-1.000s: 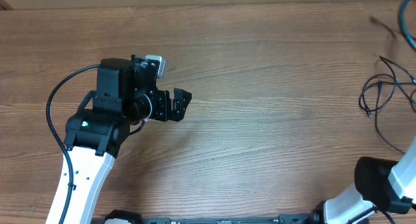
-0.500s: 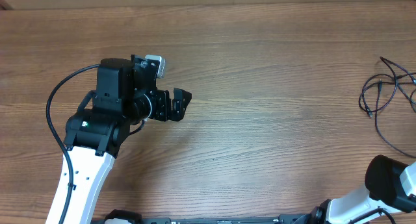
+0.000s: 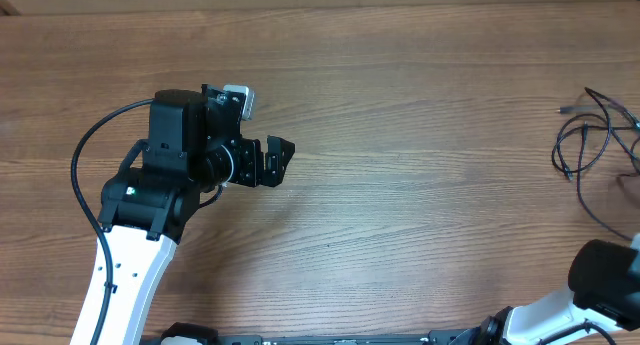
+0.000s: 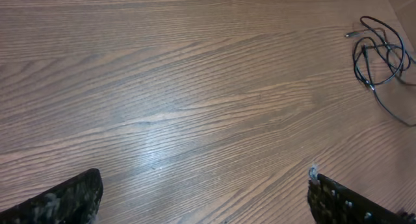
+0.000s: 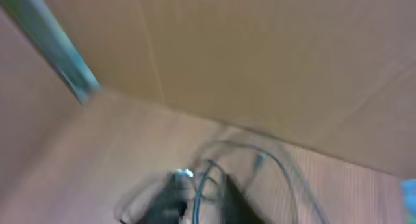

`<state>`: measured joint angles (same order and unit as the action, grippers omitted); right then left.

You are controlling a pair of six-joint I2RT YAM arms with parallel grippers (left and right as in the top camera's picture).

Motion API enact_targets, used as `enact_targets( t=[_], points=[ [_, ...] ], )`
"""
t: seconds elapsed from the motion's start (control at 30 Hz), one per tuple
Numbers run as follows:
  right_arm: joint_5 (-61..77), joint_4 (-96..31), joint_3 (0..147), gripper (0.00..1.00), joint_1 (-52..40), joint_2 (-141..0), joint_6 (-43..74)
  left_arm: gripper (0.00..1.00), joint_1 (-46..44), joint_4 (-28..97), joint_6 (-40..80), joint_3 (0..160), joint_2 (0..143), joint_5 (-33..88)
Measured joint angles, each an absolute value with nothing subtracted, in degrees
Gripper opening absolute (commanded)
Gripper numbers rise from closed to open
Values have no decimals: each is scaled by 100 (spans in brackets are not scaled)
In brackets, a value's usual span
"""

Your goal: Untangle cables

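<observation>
Left gripper [image 3: 275, 157] hangs empty with jaws spread wide, well apart from the cables [image 3: 585, 135]. The right gripper [image 5: 185, 195] is too blurred to read, with strands close by. Best to take the loose plug end [image 3: 561, 109] and draw it slowly outward from the cables, not grab the knot.

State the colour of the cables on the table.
The cables are black; clearest in the left wrist view.
</observation>
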<state>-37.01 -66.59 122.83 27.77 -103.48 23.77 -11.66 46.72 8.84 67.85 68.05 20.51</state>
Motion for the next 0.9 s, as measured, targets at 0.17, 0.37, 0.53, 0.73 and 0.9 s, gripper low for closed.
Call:
enact_targets(
  t=[0.17, 0.37, 0.53, 0.73, 0.9],
  points=[
    [-3170, -6558, 11214, 100, 2777, -10361, 2373, 100, -1166, 4674, 884, 6785, 6805, 2051],
    [-792, -6753, 11126, 100, 2766, -10361, 1874, 100, -1166, 4672, 884, 6785, 6805, 2051],
    [1474, -7284, 11126, 100, 2491, -10361, 1181, 100, -1166, 4674, 886, 6785, 6805, 2051],
    [2237, -7682, 11124, 100, 1518, -10361, 593, 100, -1166, 4672, 884, 6785, 6805, 2051],
    [2335, -7686, 11124, 100, 1015, -10361, 523, 100, -1166, 4672, 886, 6785, 6805, 2051]
  ],
)
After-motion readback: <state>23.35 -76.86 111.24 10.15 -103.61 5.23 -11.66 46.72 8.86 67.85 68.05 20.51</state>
